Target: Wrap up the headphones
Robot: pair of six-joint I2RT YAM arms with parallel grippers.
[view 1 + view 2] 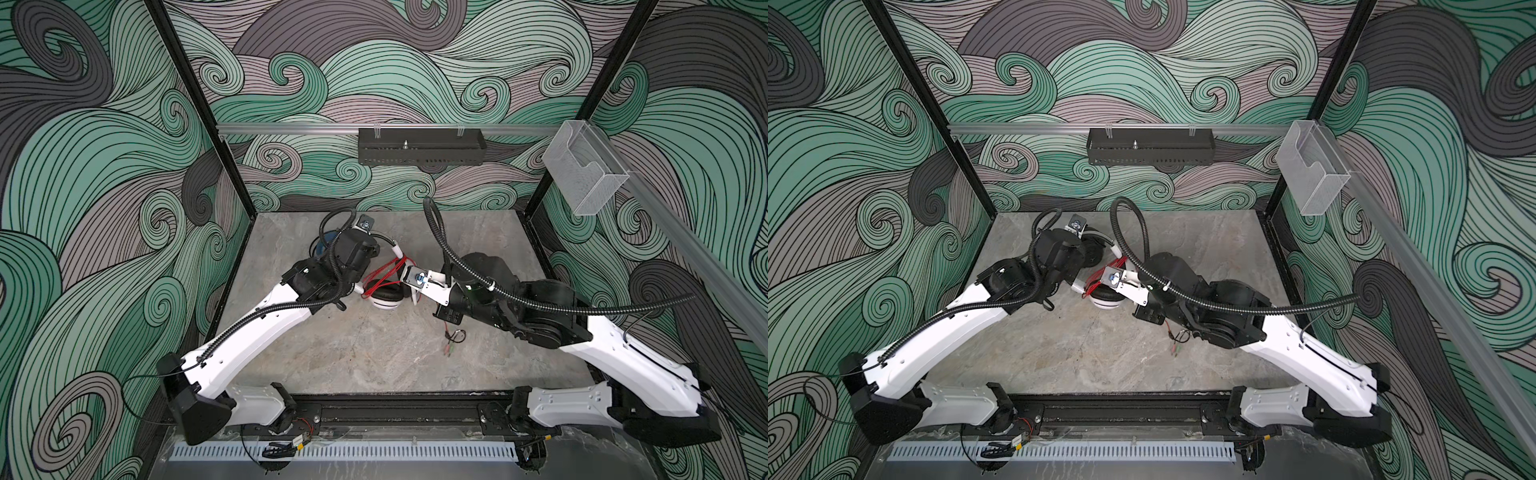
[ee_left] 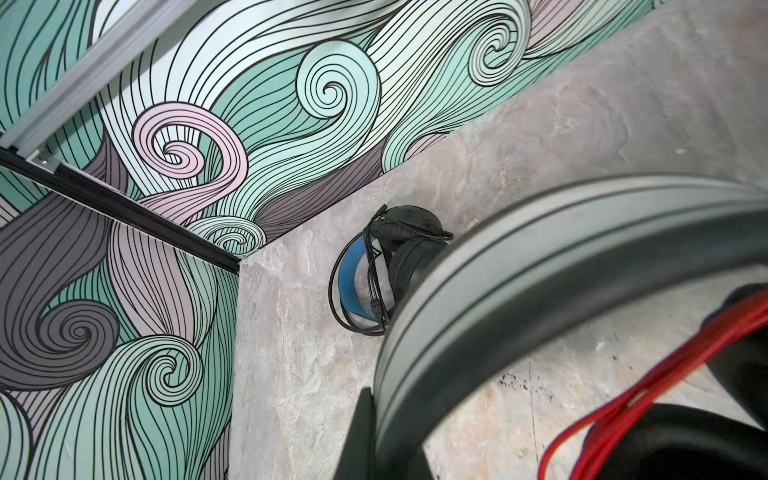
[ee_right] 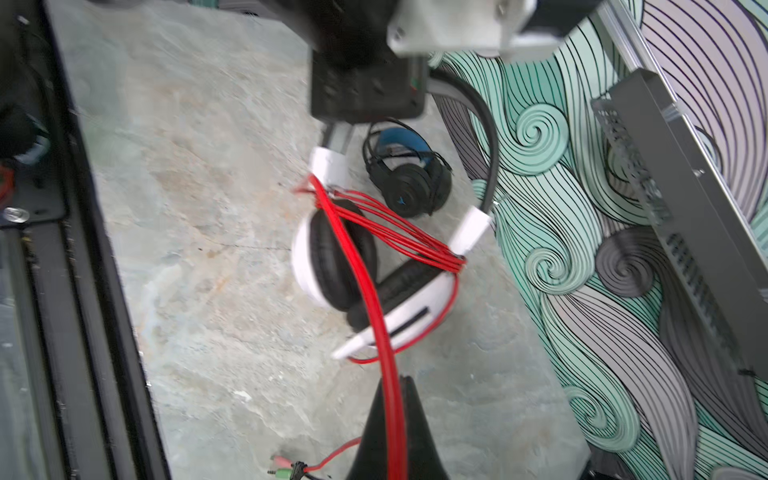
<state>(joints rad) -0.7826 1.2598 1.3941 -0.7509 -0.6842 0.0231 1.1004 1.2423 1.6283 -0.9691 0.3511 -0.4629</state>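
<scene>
I read left gripper point(image 3: 338, 135) clamped on the headband of the white, black-cushioned headset point(image 3: 309, 266). Right gripper point(image 3: 395, 399) pinches its red cable point(image 3: 374, 291); headset lies straight ahead, wraps spanning yoke to yoke.

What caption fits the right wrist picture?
Right gripper holds the red cable looped round the white headphones, black headphones nearby.
</scene>
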